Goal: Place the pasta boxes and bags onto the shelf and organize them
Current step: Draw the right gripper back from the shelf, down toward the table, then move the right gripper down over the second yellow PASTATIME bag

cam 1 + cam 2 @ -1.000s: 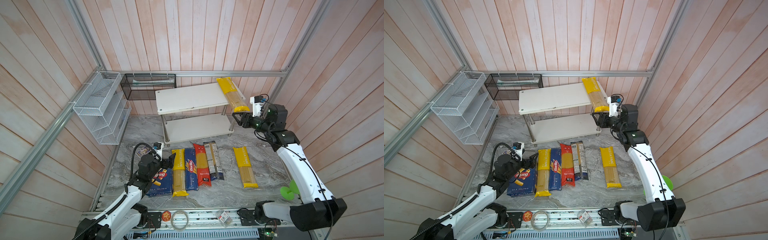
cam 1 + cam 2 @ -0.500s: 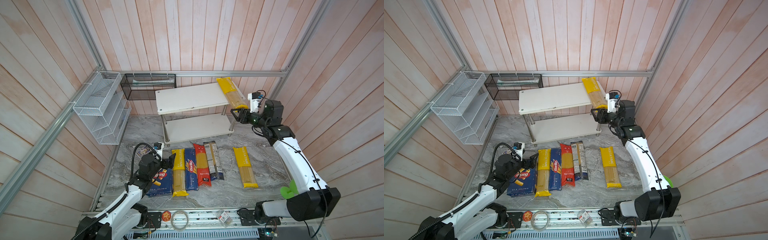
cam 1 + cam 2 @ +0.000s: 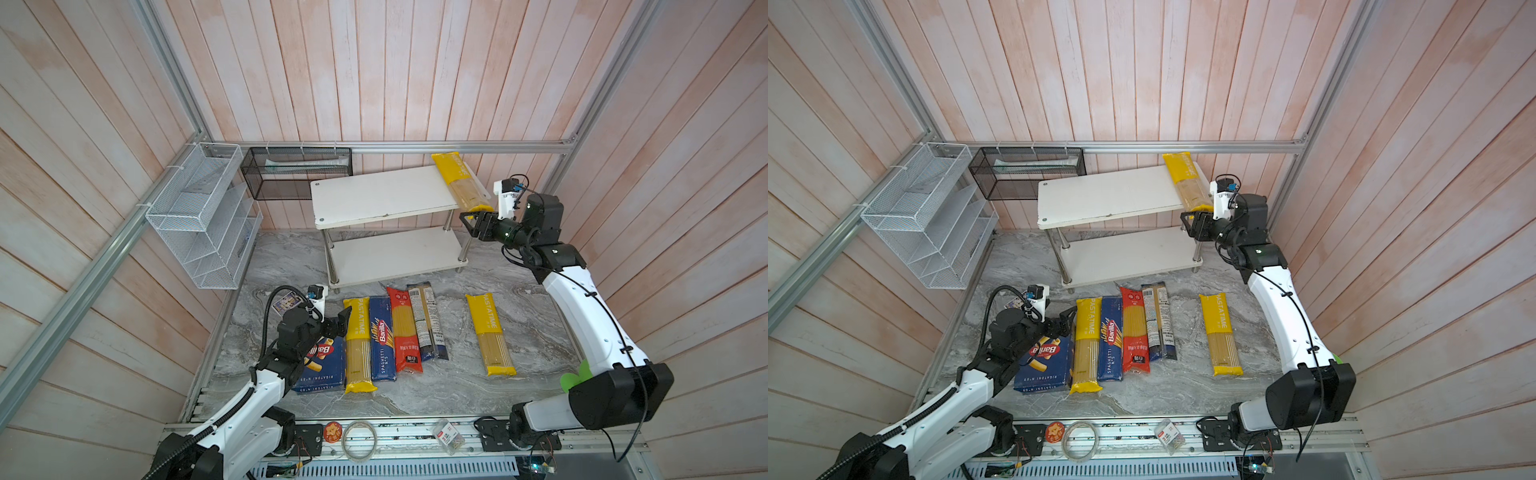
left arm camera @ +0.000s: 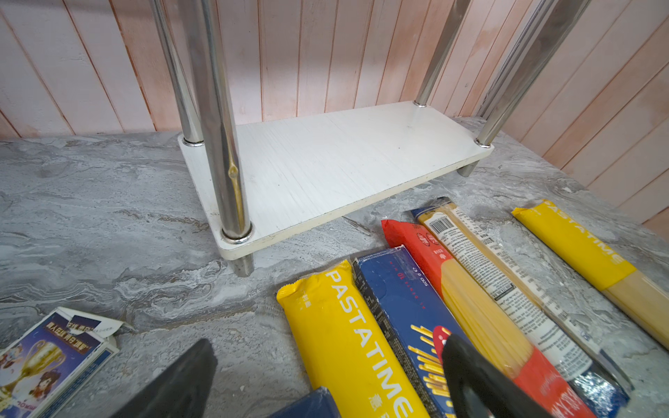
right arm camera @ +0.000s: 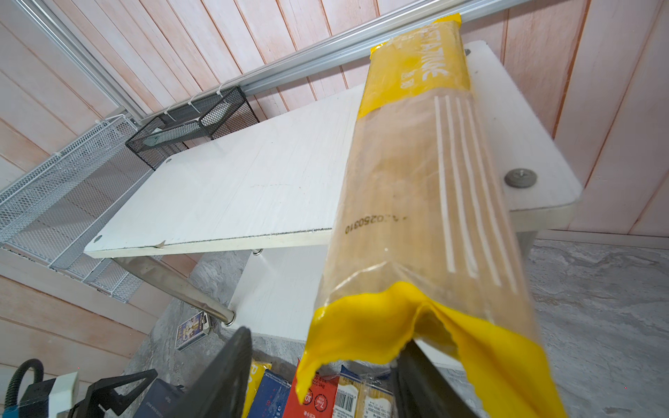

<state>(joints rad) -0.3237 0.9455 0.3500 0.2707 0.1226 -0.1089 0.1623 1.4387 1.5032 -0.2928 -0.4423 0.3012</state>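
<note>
Yellow bag (image 3: 459, 183) lies on shelf (image 3: 374, 195) top board, near end overhanging front edge; my right tool (image 3: 468, 224) open, just under overhang; risk: jaw snags end on retreat, drags bag off

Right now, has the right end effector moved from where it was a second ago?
Yes. In a top view the right end effector has shifted up the view, closer to the top front right corner of the shelf.

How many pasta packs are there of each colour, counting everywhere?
Yellow bags: 3
Red bag: 1
Clear bag with white label: 1
Blue boxes: 2
Total: 7
</note>
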